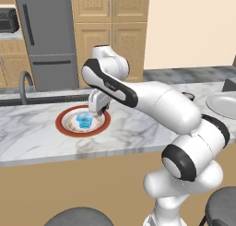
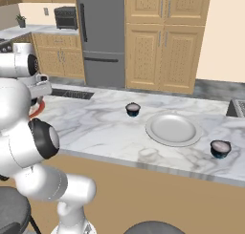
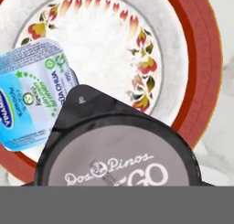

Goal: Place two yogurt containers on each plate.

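We are holding a dark cup in our gripper over the red-rimmed plate, beside a blue cup.

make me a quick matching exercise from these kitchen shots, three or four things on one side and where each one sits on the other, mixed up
Things:
1. pale blue yogurt cup
2. black-lidded yogurt cup
3. plain grey plate
4. dark cup with pale lid

Places:
A. bare on the marble counter, between two dark cups
B. lying on the red-rimmed plate
C. right under the hand camera, over the red-rimmed plate's edge
D. on the counter, to the left of and behind the plain grey plate

Pairs: 1-B, 2-C, 3-A, 4-D
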Motion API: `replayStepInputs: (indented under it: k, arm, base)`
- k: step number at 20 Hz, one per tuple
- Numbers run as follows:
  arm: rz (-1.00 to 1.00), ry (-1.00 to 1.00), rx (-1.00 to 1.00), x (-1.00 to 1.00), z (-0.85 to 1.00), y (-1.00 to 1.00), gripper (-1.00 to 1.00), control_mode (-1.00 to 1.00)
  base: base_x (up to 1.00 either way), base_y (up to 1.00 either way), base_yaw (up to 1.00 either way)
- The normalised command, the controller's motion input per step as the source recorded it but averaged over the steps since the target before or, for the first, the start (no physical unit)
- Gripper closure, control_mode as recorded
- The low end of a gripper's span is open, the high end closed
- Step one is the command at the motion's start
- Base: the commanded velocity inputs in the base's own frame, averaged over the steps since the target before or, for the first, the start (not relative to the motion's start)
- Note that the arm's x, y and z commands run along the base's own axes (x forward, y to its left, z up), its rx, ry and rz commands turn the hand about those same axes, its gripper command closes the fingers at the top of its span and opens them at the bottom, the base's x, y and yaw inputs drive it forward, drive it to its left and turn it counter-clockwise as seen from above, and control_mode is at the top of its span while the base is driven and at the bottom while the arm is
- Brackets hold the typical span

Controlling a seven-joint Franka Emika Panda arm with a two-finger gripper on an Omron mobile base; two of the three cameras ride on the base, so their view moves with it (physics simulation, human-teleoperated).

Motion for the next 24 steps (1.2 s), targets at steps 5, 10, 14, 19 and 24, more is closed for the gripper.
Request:
replayStepInputs:
  k: [5, 10, 14, 19, 24]
  arm:
    - [0.0, 0.05, 0.0, 0.0, -0.1, 0.02, -1.0, -1.0]
    - [0.0, 0.03, 0.0, 0.0, -0.01, 0.01, -1.0, -1.0]
    - [0.0, 0.0, 0.0, 0.0, -0.05, 0.0, -1.0, -1.0]
    - [0.0, 0.0, 0.0, -0.03, 0.52, 0.0, -1.0, -1.0]
    - [0.0, -0.01, 0.0, -0.29, 1.0, -0.07, -1.0, -1.0]
  base:
    - [0.0, 0.0, 0.0]
    - [0.0, 0.0, 0.0]
    - [0.0, 0.0, 0.0]
    - [0.0, 0.0, 0.0]
    - [0.0, 0.0, 0.0]
